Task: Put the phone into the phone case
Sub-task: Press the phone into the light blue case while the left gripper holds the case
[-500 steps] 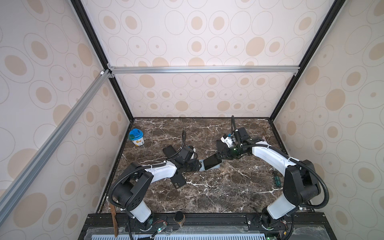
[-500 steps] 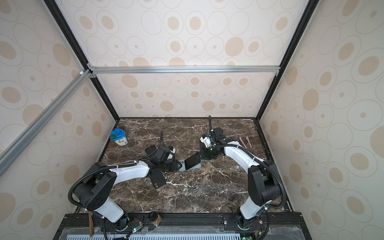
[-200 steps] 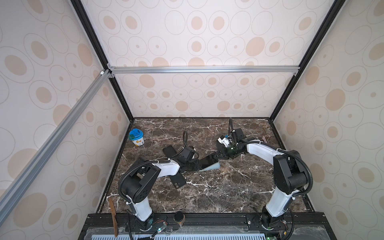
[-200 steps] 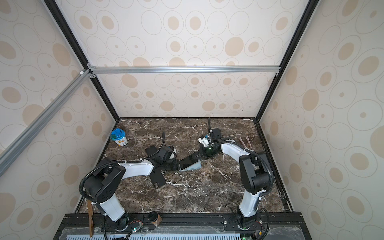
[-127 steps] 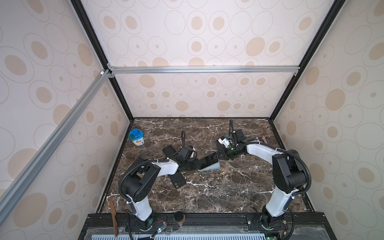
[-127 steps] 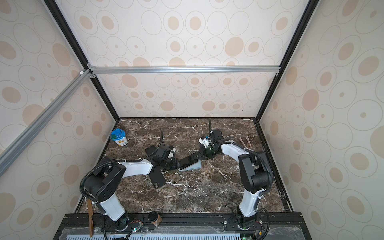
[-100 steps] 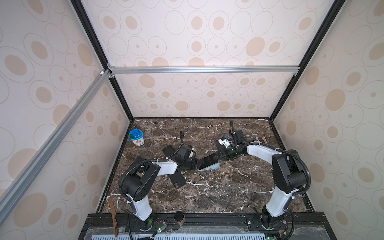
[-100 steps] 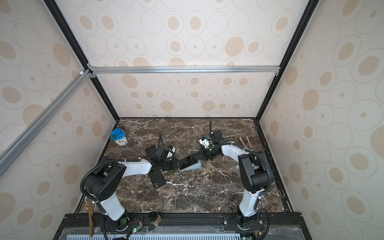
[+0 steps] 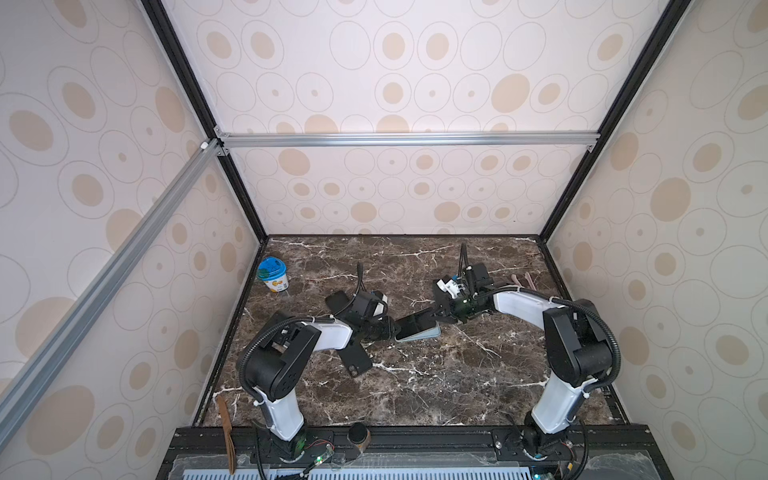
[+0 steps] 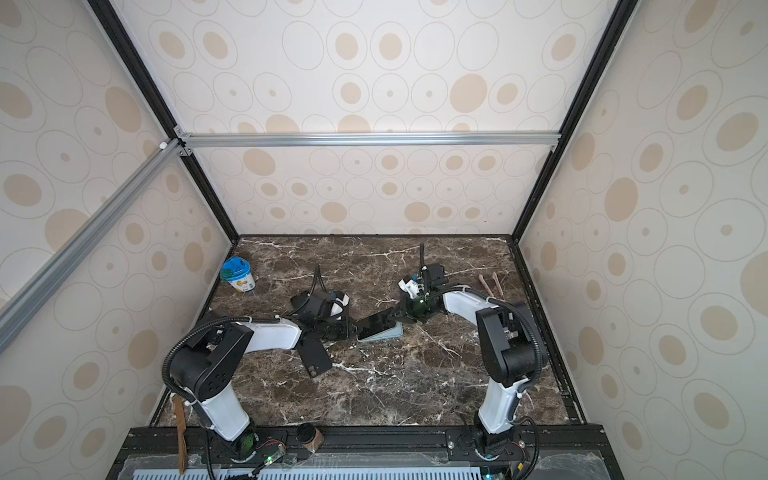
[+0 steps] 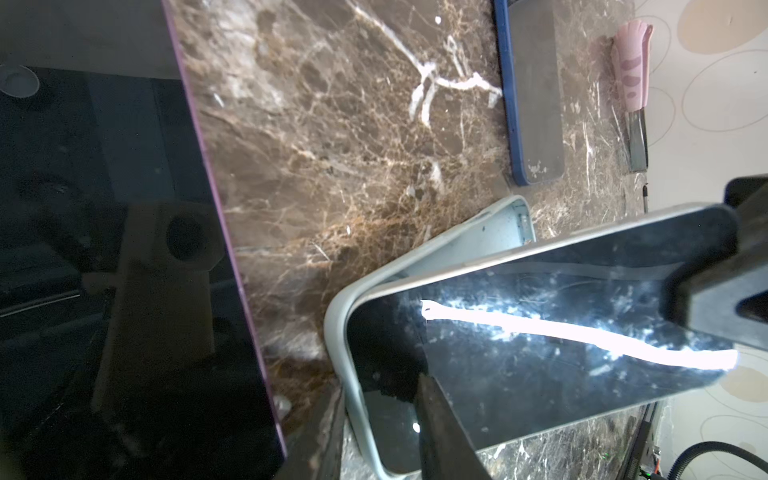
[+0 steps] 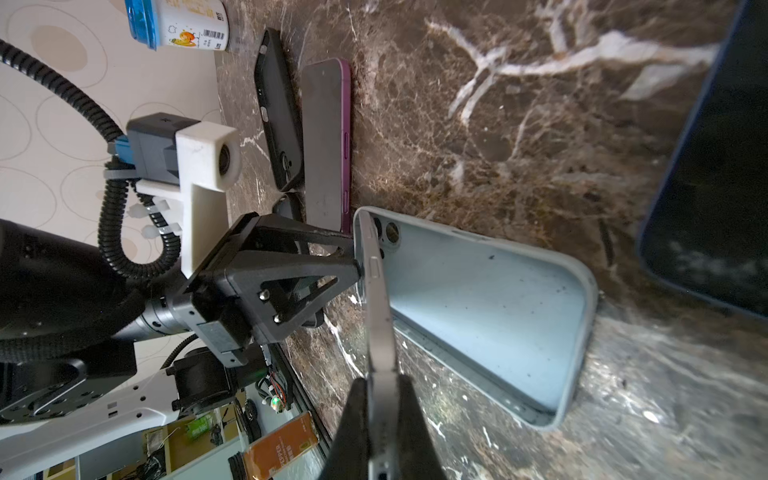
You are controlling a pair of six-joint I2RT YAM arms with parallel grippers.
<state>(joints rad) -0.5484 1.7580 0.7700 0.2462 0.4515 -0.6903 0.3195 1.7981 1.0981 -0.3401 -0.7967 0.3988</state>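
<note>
A pale blue-grey phone case [image 9: 433, 333] [image 10: 395, 333] lies open side up on the marble table [image 9: 415, 395]. The dark-screened phone [image 9: 415, 321] [image 10: 373, 322] leans into it, left end seated, right end raised. My right gripper [image 12: 382, 382] [image 9: 436, 314] is shut on the phone's thin edge [image 12: 376, 311] at that raised end. My left gripper [image 11: 378, 390] [image 10: 353, 328] is shut on the case's left end. One of its fingers [image 11: 440, 428] lies on the phone's screen [image 11: 540, 353]. The other presses the case's outer wall [image 11: 338, 332].
A purple-edged phone [image 12: 326, 141] and a black case [image 12: 278, 116] lie just left of the work. A blue-edged phone [image 11: 536, 91] lies behind it. A yoghurt cup [image 9: 274, 276] stands back left, a pink-handled tool [image 11: 631, 70] back right.
The phone and case have shifted slightly left between the two grippers. The left jaws have closed a little. The right grip is unchanged.
</note>
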